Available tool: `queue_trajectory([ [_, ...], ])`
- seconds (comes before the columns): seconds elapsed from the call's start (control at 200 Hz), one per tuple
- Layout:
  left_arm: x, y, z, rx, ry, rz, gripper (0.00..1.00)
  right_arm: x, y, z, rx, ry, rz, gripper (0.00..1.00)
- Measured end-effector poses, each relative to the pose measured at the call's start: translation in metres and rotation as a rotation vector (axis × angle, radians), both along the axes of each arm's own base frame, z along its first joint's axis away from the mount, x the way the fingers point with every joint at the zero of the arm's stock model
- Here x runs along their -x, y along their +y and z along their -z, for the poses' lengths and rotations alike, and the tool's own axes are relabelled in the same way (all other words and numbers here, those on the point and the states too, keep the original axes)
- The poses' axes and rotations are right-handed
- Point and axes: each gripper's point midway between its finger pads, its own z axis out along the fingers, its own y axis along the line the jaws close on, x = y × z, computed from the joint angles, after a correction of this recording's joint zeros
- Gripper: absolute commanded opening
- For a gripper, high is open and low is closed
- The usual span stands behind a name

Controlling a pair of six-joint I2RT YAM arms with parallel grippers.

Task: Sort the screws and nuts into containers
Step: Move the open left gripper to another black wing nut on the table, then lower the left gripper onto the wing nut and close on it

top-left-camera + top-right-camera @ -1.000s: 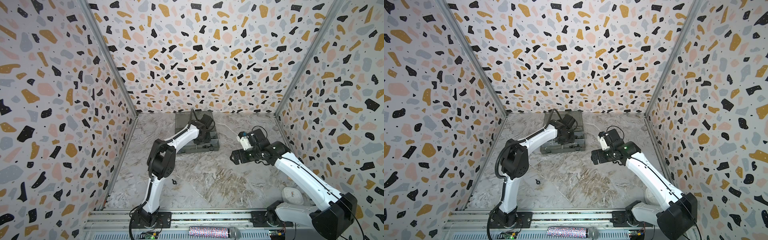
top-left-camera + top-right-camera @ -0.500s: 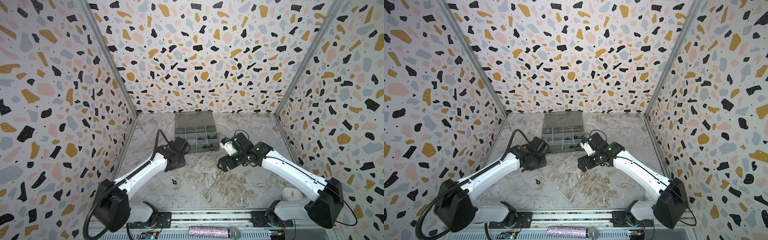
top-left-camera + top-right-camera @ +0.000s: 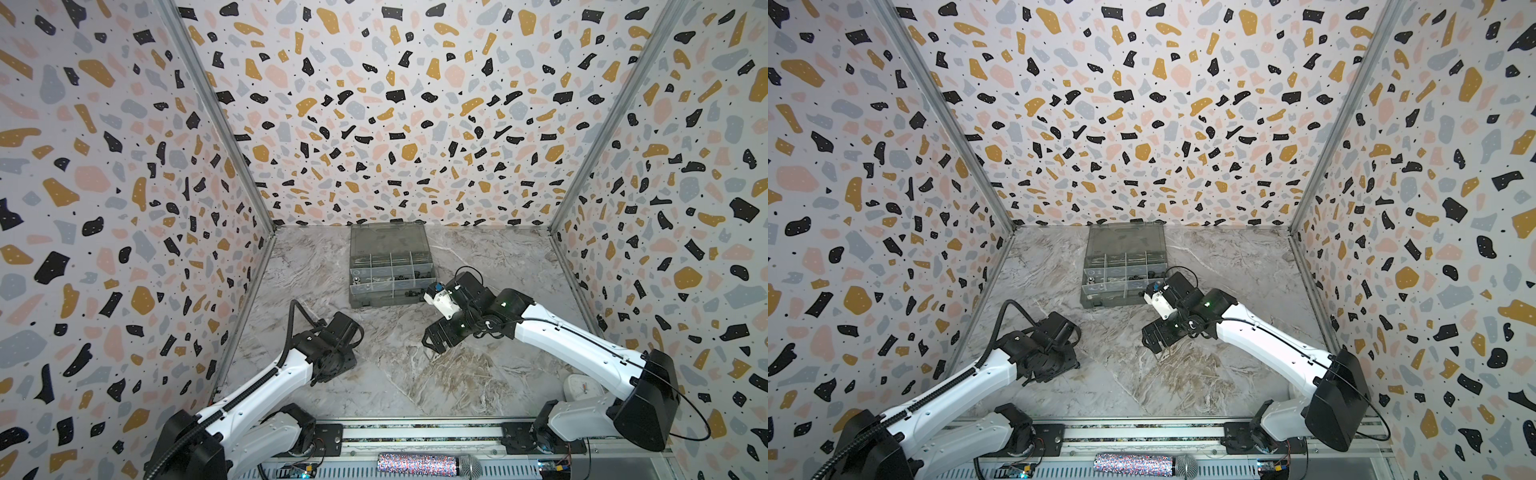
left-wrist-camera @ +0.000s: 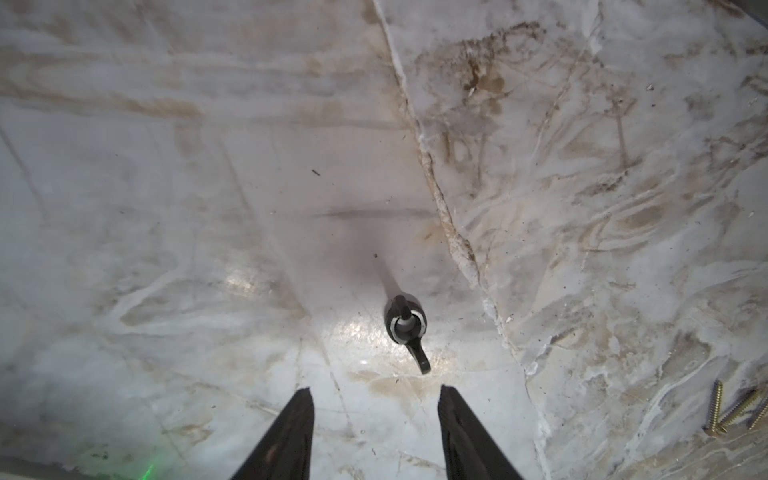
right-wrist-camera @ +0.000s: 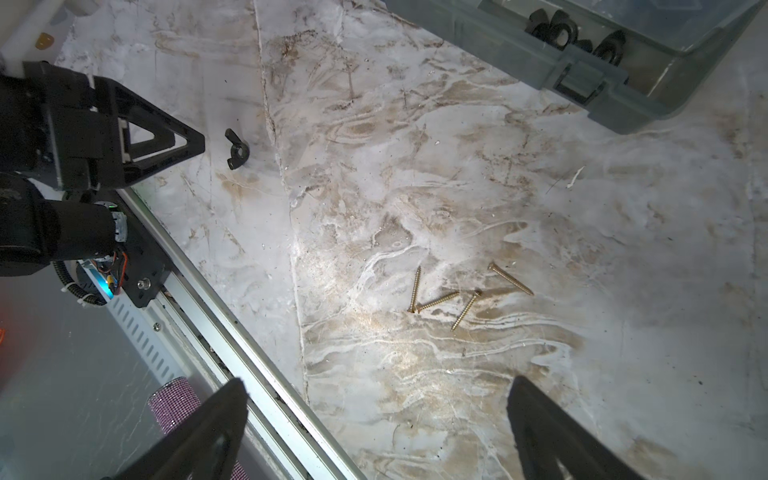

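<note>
The left gripper (image 4: 376,390) hung low over the marble table (image 4: 166,166), jaws partly apart with nothing between them. A black wing nut (image 4: 406,328) lay just ahead of its tips, a little toward one finger, with its wings roughly in line with the reach. A clean pick would probably need the pincer centred over the hub, then lowered almost to the table so the jaws closed on the hub's sides.

Further right, the right gripper (image 5: 378,381) stood wide open and empty. Four brass screws (image 5: 457,295) lay loosely bunched ahead of it. Beyond them sat the organizer box (image 5: 623,112), with stored wing nuts (image 5: 557,27) in one compartment (image 5: 648,81).
</note>
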Motion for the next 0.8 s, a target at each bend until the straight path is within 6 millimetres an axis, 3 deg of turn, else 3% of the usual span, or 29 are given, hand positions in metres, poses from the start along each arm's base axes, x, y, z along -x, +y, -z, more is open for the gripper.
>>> queue_trajectory([
  [0.285, -0.007, -0.007, 0.014, -0.011, 0.034, 0.028, 0.49, 0.002, -0.01, -0.019, -0.037, -0.043, 0.043, 0.99],
  [0.801, -0.014, -0.012, 0.038, -0.054, 0.085, 0.08, 0.46, 0.006, -0.024, -0.01, -0.003, -0.036, 0.092, 0.99],
])
